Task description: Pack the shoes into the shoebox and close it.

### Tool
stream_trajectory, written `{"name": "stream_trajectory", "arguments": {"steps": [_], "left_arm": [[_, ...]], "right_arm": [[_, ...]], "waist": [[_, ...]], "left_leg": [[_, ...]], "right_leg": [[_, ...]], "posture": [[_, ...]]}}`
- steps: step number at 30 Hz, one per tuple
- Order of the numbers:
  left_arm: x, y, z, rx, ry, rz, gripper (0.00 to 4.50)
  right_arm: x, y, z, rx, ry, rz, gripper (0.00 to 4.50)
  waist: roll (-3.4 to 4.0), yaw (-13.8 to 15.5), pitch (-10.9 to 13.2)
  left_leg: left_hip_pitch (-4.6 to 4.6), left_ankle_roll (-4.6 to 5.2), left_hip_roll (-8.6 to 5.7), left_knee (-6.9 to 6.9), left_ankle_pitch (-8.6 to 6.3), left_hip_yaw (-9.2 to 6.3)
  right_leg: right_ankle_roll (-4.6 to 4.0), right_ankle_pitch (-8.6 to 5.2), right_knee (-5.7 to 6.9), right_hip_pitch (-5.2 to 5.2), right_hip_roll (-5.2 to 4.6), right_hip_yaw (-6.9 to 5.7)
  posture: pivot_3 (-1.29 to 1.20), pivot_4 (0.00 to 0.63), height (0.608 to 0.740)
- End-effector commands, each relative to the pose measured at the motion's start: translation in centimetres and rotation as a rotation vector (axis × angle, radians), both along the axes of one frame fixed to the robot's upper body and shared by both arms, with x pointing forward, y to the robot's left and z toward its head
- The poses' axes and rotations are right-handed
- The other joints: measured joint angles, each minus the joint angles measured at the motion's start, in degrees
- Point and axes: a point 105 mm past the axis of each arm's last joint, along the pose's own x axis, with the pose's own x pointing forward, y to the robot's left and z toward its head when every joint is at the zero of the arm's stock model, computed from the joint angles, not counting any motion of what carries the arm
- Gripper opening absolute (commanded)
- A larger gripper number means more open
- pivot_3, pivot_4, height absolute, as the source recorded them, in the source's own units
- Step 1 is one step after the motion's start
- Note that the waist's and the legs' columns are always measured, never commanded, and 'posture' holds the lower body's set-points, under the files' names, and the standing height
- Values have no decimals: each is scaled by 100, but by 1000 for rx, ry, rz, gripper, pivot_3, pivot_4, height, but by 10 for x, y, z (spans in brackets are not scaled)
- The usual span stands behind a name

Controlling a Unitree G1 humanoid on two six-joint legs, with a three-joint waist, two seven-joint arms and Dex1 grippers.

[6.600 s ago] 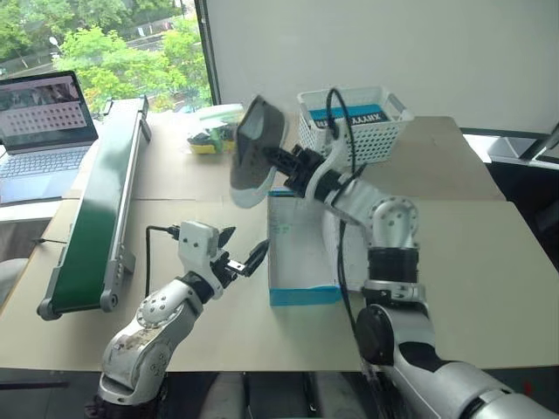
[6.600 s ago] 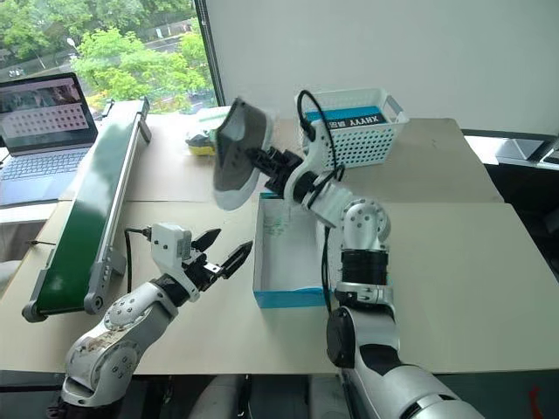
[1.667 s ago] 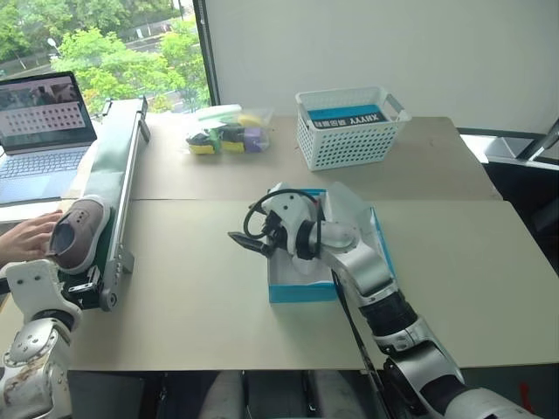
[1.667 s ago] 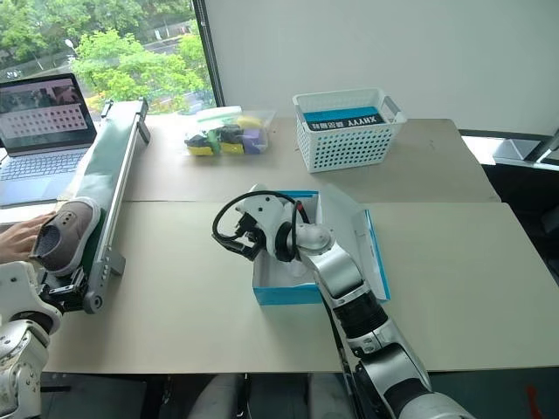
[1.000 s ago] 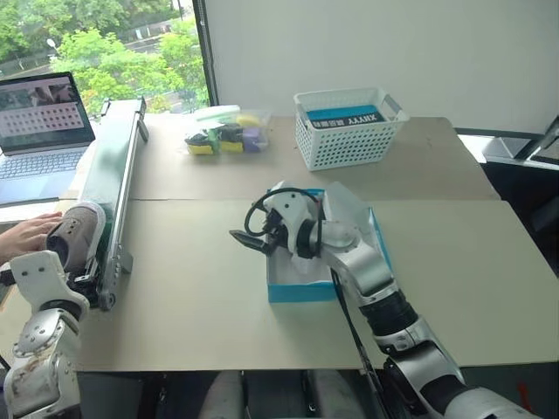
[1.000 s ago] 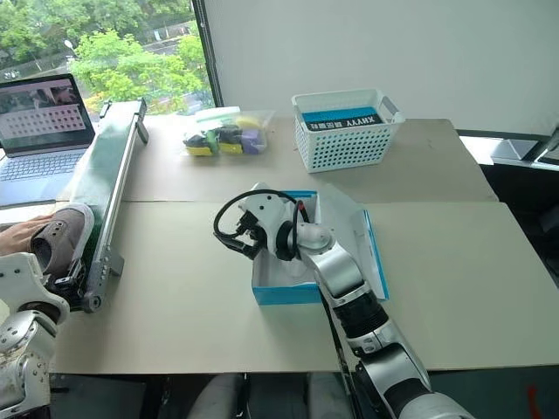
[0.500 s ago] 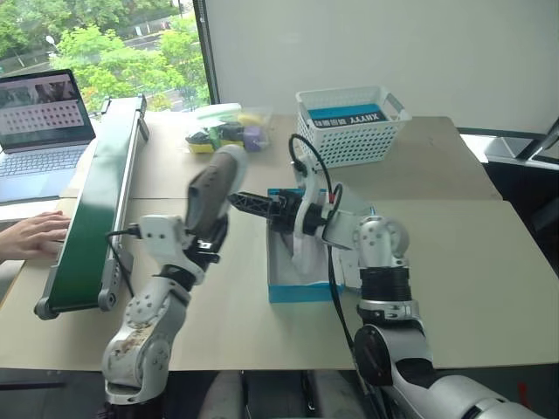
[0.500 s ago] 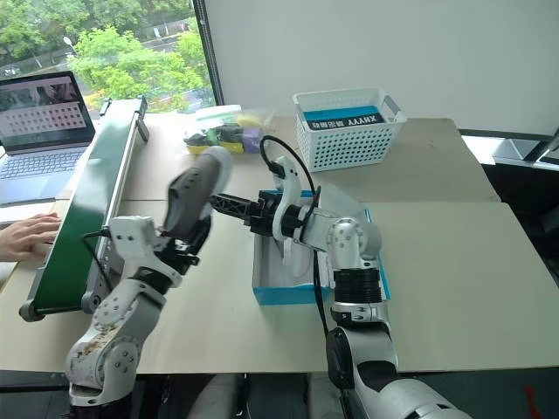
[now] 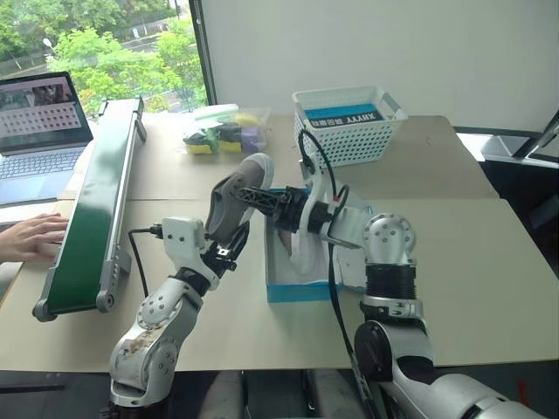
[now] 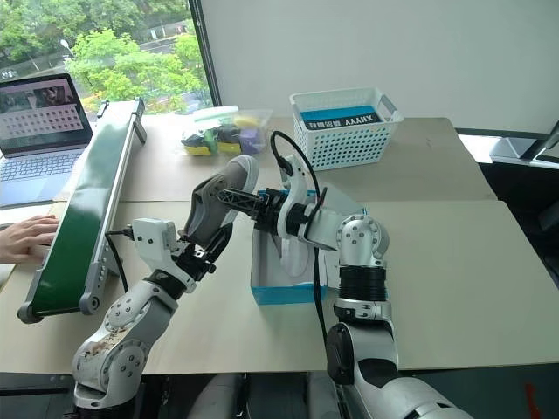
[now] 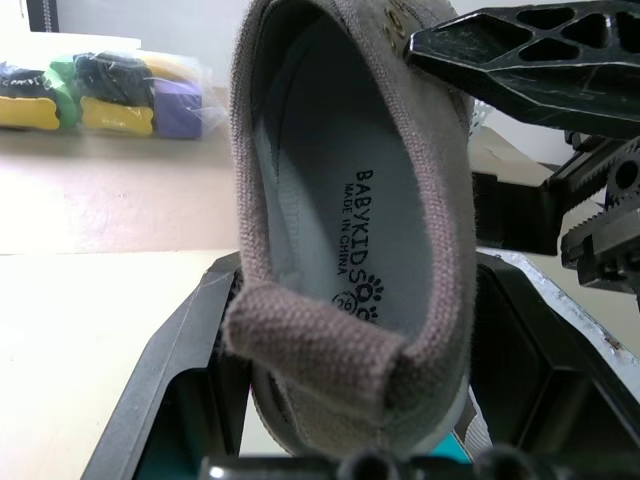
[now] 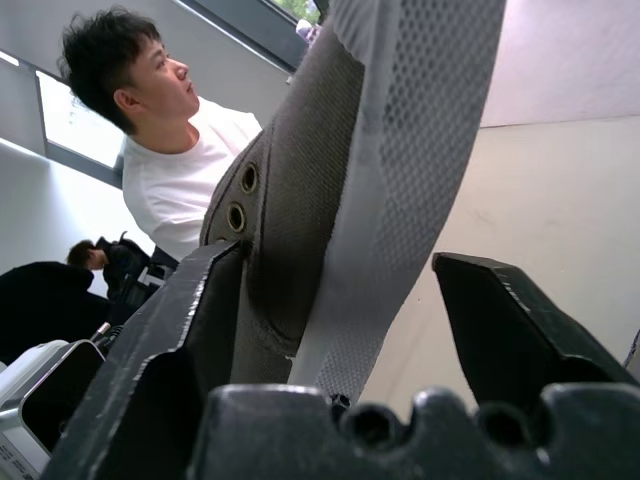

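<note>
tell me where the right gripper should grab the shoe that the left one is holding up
Probably the shoe's front half, from top to sole, coming in from the shoebox side. The left gripper holds the heel, so the toe sticks up free, and the right gripper already has one finger by the top and one by the sole there, not yet shut.

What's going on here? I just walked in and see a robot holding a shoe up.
The left gripper is shut on the heel of a grey-taupe canvas sneaker, holding it up beside the open cyan-blue cardboard shoebox. The right gripper reaches in with its fingers either side of the shoe's front, one not yet touching, apparently to take it over. A person's hand rests by the green conveyor.
</note>
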Motion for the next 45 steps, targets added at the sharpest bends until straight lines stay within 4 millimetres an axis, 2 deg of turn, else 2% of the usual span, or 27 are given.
{"name": "stream_trajectory", "arguments": {"steps": [1,5,7,16,18,19,21,27,32,34,38,45], "left_arm": [[-1,-2,12,9,-51,-10,2638],[0,-1,12,17,-47,-6,2638],[0,0,11,22,-45,-6,2638],[0,0,12,37,-57,11,2638],[0,1,13,32,-62,17,3449],[-1,0,13,45,-60,6,3684],[-3,-3,12,62,-59,-17,4431],[-9,6,9,71,-55,-22,4431],[-13,14,3,83,-31,-14,4431],[-14,14,1,87,-26,-18,4431],[-14,12,-5,94,-6,-35,4431],[-12,10,-6,89,-3,-41,4431]], "right_arm": [[-8,11,22,78,-66,30,2033],[-8,12,24,81,-68,33,748],[-9,13,24,82,-70,39,407],[-11,15,25,92,-74,41,305],[-9,15,26,96,-75,26,303],[-6,12,27,101,-74,0,296],[3,6,30,104,-71,-64,282],[27,-21,50,96,-117,-205,282],[35,-57,62,-79,-229,-237,282],[36,-69,58,-202,-252,-235,282],[30,-88,21,-510,-157,-170,282],[9,-91,-24,-658,20,-66,282]], "waist": [[0,2,0],[0,-1,0],[0,0,0],[1,1,0],[1,0,0],[1,0,1],[1,2,1],[3,-5,2],[11,41,7],[12,52,7],[12,32,8],[13,6,8]], "left_leg": [[0,0,0,0,0,0],[0,0,0,-1,0,0],[-1,0,0,-1,0,0],[-1,0,0,-1,0,0],[-1,0,0,-1,0,0],[-1,0,0,-1,0,0],[0,0,1,-2,0,0],[-5,0,0,-1,0,2],[-9,0,1,-4,0,0],[-13,0,-3,-3,0,-2],[-14,1,-4,-5,-1,1],[-14,4,3,-18,-2,3]], "right_leg": [[0,0,0,0,0,0],[0,0,-1,-1,0,0],[0,0,-2,-1,0,0],[0,0,-3,0,0,0],[0,0,-3,0,0,0],[0,0,-3,-1,0,0],[0,0,-3,-1,1,0],[1,0,-5,-4,0,1],[0,-1,-9,-6,1,-2],[2,-1,-19,-1,-3,-6],[2,-1,-29,1,-5,-5],[0,0,-37,-2,1,0]], "posture": [[0,150,738],[0,150,738],[0,150,738],[0,150,738],[0,150,738],[0,150,738],[0,150,738],[0,150,738],[0,150,738],[0,150,738],[0,150,738],[0,150,738]]}}
